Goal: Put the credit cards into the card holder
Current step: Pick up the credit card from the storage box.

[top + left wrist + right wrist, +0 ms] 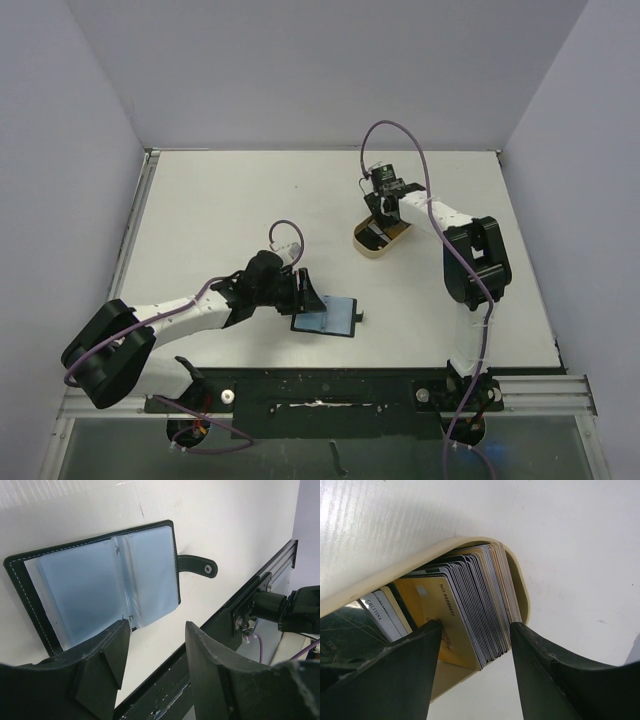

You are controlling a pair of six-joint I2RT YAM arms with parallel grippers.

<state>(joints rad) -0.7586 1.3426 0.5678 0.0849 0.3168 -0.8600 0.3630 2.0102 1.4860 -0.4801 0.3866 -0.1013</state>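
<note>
Evidently none loaded: card holder (100, 580) open, empty; credit cards (470, 600) in tray (523, 590). Left gripper (156, 635) wide, empty; right gripper (476, 630) straddles them, grip unclear.

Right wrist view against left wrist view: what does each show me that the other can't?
Only the right wrist view: the credit cards standing on edge in the beige tray, a gold one at the front. The right pincer straddles the stack; whether it grips is unclear. Only the left wrist view: the card holder lying open with its bluish sleeves showing and its snap strap out to the side. The left pincer is open at its near edge. Both: the white table and two dark fingers in the foreground.
</note>
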